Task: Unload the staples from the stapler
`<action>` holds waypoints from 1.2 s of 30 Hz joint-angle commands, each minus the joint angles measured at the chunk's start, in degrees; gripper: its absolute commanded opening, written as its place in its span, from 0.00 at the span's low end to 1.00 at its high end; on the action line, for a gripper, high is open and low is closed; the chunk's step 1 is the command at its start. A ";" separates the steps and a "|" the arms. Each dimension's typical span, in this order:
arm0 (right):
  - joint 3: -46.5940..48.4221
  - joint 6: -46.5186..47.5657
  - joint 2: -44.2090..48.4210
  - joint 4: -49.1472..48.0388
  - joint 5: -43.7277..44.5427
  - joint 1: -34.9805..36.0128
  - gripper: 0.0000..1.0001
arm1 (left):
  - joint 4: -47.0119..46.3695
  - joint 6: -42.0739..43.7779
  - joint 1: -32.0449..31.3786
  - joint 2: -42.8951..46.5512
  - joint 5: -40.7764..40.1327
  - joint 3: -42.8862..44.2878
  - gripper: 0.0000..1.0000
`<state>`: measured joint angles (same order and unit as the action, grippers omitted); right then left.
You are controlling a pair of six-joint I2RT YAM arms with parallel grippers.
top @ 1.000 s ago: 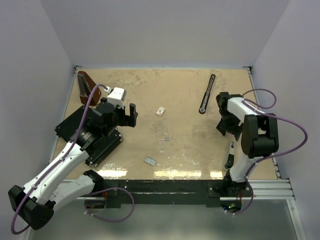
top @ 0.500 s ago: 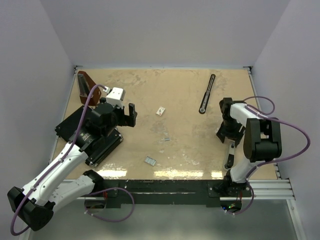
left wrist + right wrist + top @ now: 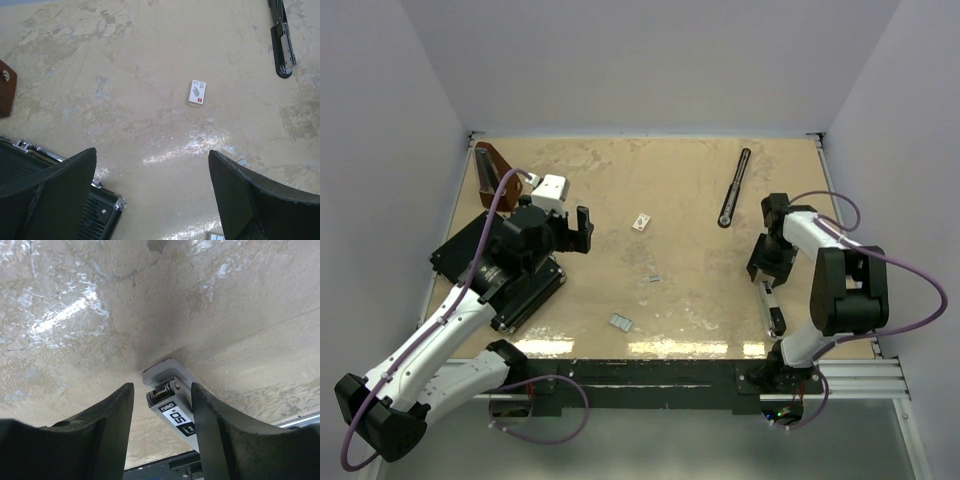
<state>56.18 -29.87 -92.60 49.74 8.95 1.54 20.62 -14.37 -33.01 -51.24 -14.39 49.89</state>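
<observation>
Overall, the stapler [image 3: 729, 203] lay in one piece on the right side of the surface [image 3: 690, 170]. A separate black object [image 3: 738, 175] rested toward the back, set at an angle with the rounded end nearer the front. The grey stapler lay close to the front right edge, well apart from the black object.

Right jaws: partly spread and pointed down over the far end of the grey stapler. In the right wrist view the two fingers [image 3: 100, 435] stood one on each side of that end, which carried a small printed label. A thin strip of bare surface showed between one finger and the metal. The other finger was just beside the metal, and contact there could not be confirmed. The stapler was not clamped.

Left jaws: spread wide and released, holding nothing, hanging above the left half of the surface beside the flat black case [image 3: 533, 292]. In the left wrist view bare surface and a corner of the black case showed between the fingers [image 3: 50, 190], with a small white box [image 3: 196, 93] lying beyond them.

Staples: one strip [image 3: 620, 321] lay loose near the front edge at centre. A smaller fragment [image 3: 655, 279] lay between that strip and the white box. A brown wedge [image 3: 492, 170] stood in the far left corner.
</observation>
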 commanded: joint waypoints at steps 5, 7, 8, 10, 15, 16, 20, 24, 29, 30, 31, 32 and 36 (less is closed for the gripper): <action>-1.95 0.78 3.65 -1.92 -0.34 0.65 0.62 | -1.73 -0.75 0.06 -0.35 -1.25 0.03 0.98; -2.57 0.25 3.48 -1.57 0.80 1.79 0.64 | -1.90 -0.75 0.06 -0.61 -0.47 -0.05 0.98; -2.83 -0.10 3.39 -1.48 1.24 2.06 0.64 | -2.25 -0.66 0.06 -0.61 0.06 -0.05 0.98; -3.27 -1.07 2.86 -1.13 2.90 2.59 0.62 | -2.25 -0.75 0.06 -1.40 0.68 0.29 0.98; -3.09 -1.16 0.67 -0.34 3.35 3.82 0.53 | -0.94 -0.22 0.14 -2.19 1.03 0.83 0.98; -3.36 -1.33 0.23 -0.69 3.53 4.17 0.49 | -0.76 -0.04 0.14 -2.11 0.95 0.74 0.98; -1.17 -2.21 -3.37 1.59 6.60 4.52 0.36 | -0.23 0.31 0.14 -2.46 -1.07 0.91 0.98; 0.50 -1.25 -5.49 0.89 5.56 4.70 0.18 | 0.56 0.31 0.14 -2.46 -2.48 1.18 0.98; 2.96 2.08 -6.11 -1.12 -0.32 5.75 0.15 | 0.30 0.31 0.14 -1.58 -2.57 0.83 0.98; 3.40 2.96 -5.93 -1.83 -1.99 6.71 0.13 | 0.30 0.31 0.14 -1.49 -2.57 0.91 0.98; 3.75 4.10 -5.84 -4.18 -6.79 7.59 0.12 | 0.38 0.31 0.06 -1.32 -2.31 0.83 0.98; 4.72 5.77 -5.75 -5.69 -8.84 8.90 0.11 | 0.38 0.31 0.06 -1.32 -2.05 0.56 0.97; 11.65 4.03 -9.42 -8.78 -14.75 18.99 0.08 | 0.21 0.40 0.06 -1.84 -1.87 0.38 0.96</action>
<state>60.66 -25.93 -98.28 50.48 4.25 11.75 21.96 -14.33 -33.01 -53.56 -15.84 49.87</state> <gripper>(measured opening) 0.318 0.969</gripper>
